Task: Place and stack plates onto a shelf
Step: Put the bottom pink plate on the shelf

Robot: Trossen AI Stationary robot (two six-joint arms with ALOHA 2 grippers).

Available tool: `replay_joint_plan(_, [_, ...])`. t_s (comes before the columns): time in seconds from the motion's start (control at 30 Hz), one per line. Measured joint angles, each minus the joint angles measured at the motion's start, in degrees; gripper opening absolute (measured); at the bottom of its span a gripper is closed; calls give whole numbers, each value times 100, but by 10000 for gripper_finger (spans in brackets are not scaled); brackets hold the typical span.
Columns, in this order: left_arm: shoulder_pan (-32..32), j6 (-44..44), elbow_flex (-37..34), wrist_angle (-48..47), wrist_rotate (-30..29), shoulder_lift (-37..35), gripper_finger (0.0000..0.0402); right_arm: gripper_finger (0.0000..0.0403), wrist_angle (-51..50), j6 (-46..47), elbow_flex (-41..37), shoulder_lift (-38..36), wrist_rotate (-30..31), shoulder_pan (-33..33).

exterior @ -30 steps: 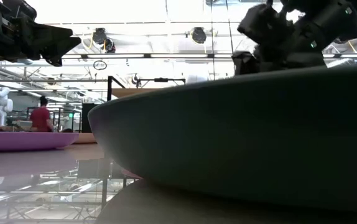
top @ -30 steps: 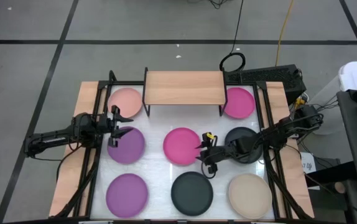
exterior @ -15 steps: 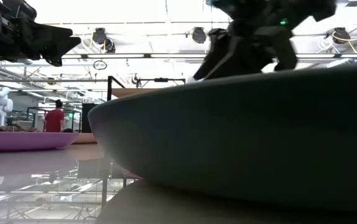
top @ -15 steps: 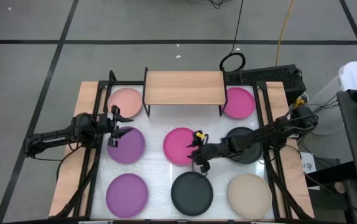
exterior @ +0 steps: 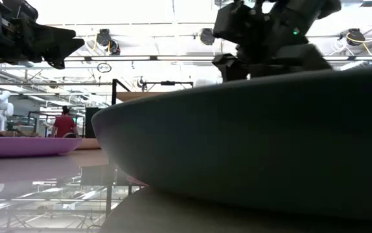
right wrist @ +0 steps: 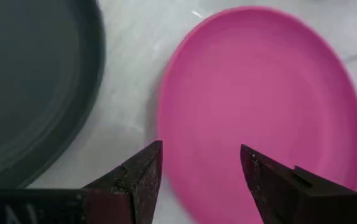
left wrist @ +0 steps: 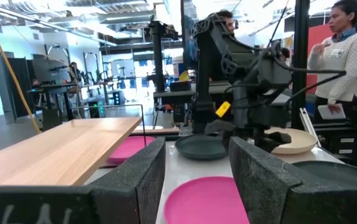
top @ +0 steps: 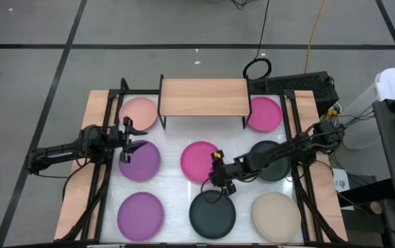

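Right arm low, left arm raised, right gripper (top: 217, 178) open over magenta plate (top: 201, 161), left gripper (top: 130, 138) open beside purple plate (top: 141, 161)

Eight plates on the table (top: 173, 186): one pale pink (top: 140, 111), two magenta (top: 263, 114) (top: 199, 160), two purple (top: 142, 162) (top: 140, 215), two dark grey-black (top: 269, 160) (top: 212, 215), one beige (top: 276, 215); one wood-topped shelf (top: 203, 96); two arms with open grippers, left gripper (top: 133, 137) and right gripper (top: 219, 180)

no readable text, a white paper label with writing at the table's right edge
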Motion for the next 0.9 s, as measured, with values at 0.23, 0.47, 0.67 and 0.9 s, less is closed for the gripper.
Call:
replay_joint_plan(0.23, [0, 0, 0, 0, 0, 1, 184, 196, -23, 113, -455, 1, 27, 39])
replay_joint_plan(0.47, [0, 0, -2, 0, 0, 0, 184, 196, 459, 132, -903, -9, 47, 40])
replay_joint_plan(0.67, [0, 0, -2, 0, 0, 0, 184, 187, 894, -164, -1093, -14, 169, 44])
replay_joint_plan(0.9, [-1, 0, -2, 0, 0, 2, 184, 107, 919, -345, -1105, 1, 337, 42])
